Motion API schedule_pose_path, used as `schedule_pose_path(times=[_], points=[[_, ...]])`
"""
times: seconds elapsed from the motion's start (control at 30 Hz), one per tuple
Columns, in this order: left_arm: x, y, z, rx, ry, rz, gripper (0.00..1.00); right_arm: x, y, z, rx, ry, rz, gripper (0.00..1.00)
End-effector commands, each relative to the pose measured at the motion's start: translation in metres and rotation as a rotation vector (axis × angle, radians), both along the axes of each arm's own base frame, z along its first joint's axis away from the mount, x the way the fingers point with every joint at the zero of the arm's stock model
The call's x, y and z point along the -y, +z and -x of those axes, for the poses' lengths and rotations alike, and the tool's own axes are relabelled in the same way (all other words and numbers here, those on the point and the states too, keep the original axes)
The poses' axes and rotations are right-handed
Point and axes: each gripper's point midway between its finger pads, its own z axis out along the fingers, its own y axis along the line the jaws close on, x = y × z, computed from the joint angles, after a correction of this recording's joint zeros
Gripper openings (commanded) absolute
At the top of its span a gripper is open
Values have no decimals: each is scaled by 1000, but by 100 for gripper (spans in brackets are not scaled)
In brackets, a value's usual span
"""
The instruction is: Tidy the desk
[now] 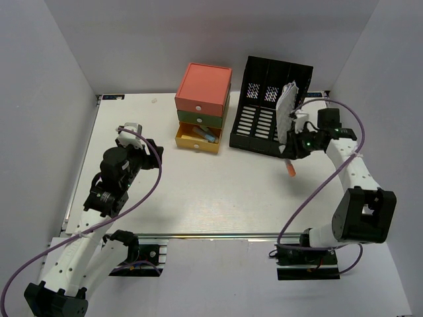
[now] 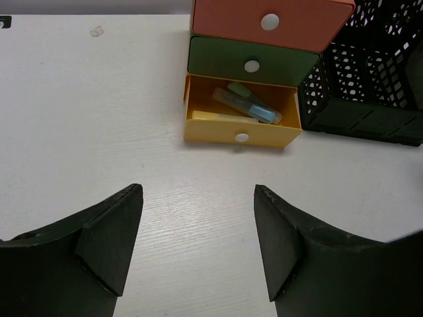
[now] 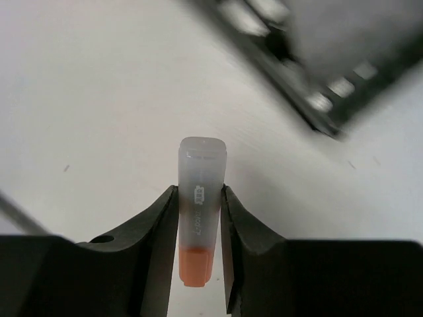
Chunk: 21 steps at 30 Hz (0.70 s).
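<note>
Over the white desk (image 1: 218,198), right gripper (image 3: 198,205) clamps an orange highlighter (image 3: 201,165); left gripper (image 2: 197,191) gapes.

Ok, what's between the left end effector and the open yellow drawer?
Nothing: just bare desk between the left end effector and the yellow drawer, clear in the left wrist view.

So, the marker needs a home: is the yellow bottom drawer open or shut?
Open: the yellow drawer is pulled forward, its inside exposed, with pens lying in it.

From high, the top view covers the desk (image 1: 198,198); the low left wrist view faces the drawer box (image 2: 254,63) nearby; both show it.
</note>
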Motion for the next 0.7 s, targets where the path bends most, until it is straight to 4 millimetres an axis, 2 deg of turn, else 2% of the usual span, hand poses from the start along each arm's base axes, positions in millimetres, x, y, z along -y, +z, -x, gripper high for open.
schedule_pose_path(times=[0.0,0.03,0.07,0.1,0.13,0.2,0.27,0.3,0.33,0.37,0.4,0.43,0.47,0.5,0.53,0.57,0.6,0.63,0.67], points=[[-4,2,1,13,18,2,78,-65,37,40,226,571,-140,0],[-4,2,0,11,19,1,78,-77,39,50,262,682,-135,0],[-4,1,0,10,19,-1,78,-82,39,51,321,771,-109,0],[-4,1,0,9,18,-3,78,-98,37,56,344,856,-98,0],[-4,1,0,8,18,-3,78,-102,36,53,377,898,-68,0],[-5,-2,-1,0,24,-8,78,-124,39,40,518,1011,20,0],[-6,-3,-2,-2,32,-12,78,-139,34,27,591,1044,107,0],[-7,-3,-2,-4,36,-13,78,-157,42,14,688,1062,139,0],[-7,-5,-3,-9,38,-15,78,-171,48,10,735,1082,149,0],[-8,-6,-3,-13,40,-19,78,-178,53,1,758,1059,161,0],[-8,-7,-3,-15,45,-19,78,-201,60,-6,819,1077,152,0],[-9,-8,-4,-18,48,-23,78,-210,75,-15,864,1071,152,0],[-9,-9,-4,-22,52,-25,78,-217,80,-22,883,1067,165,0],[-11,-10,-5,-23,61,-28,78,-230,76,-32,876,1056,145,0],[-11,-9,-5,-17,63,-26,78,-248,82,-30,896,1073,122,0],[-12,-10,-5,-20,65,-29,78,-261,87,-43,911,1055,116,0],[-13,-12,-5,-21,71,-31,78,-275,88,-44,890,1022,76,0],[-13,-12,-6,-20,72,-33,78,-293,99,-49,931,998,52,0],[-13,-13,-6,-23,74,-34,78,-311,101,-58,930,977,49,0]])
